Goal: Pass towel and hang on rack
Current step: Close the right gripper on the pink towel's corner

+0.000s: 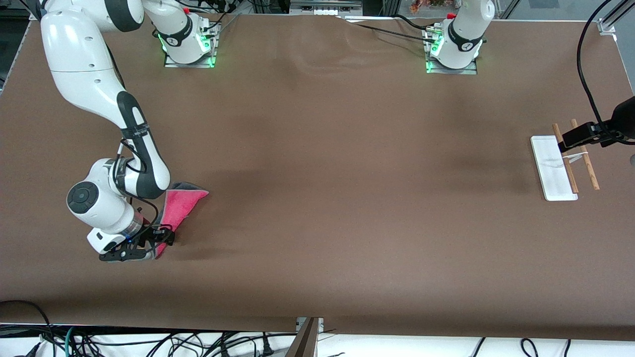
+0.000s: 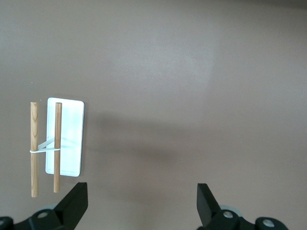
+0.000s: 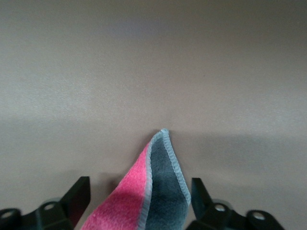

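the right end effector [image 1: 149, 248] is seen low at the right arm's end of the brown tabletop [image 1: 317, 198], and the towel [image 1: 179, 207] is between its open fingers [image 3: 76, 196], not yet gripped, pink-red on one face and gray on the other, resting on the tabletop. toward the left arm's end, well apart from the towel, the rack [image 1: 555, 168] is found standing on its flat white base with two brown rods. the left end effector [image 2: 139, 201] is held in the air over the rack, its fingers [image 2: 74, 203] spread wide with nothing between them.
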You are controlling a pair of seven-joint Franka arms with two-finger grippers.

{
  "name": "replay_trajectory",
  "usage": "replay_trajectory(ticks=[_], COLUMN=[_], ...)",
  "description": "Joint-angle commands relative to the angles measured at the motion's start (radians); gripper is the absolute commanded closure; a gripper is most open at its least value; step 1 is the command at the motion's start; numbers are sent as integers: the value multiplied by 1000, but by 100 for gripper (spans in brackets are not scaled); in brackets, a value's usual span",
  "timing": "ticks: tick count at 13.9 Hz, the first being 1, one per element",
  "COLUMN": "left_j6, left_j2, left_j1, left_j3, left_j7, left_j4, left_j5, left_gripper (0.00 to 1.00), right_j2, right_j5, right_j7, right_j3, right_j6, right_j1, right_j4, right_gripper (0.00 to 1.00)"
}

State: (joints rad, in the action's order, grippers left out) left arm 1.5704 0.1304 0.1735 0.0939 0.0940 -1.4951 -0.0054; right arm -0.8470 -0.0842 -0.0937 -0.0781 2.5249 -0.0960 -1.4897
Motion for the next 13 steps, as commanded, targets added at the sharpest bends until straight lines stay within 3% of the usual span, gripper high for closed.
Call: replay_trajectory(ticks=[1,5,9,13], left_j6=[-20,-20,-20,-20], left_j2=[5,5,5,5], left_j1=[4,6,7,7], left_j3=[-2,-2,-2,-2], left_j7=[-14,-14,-14,-14], left_j4=[22,22,22,22], left_j5=[-18,-18,-18,-18], left_gripper=[0,0,0,0], right_j2=[-20,-17,31,159], right_j5=[-22,-22,-19,-17], right_j7=[-1,-6,-21,-17], right_j3=[3,3,4,24], right_j6=[14,12,-3,-81], right_j1=[1,-7,-28,-33], right_j4=[20,22,20,26], right_gripper=[53,100,100,100])
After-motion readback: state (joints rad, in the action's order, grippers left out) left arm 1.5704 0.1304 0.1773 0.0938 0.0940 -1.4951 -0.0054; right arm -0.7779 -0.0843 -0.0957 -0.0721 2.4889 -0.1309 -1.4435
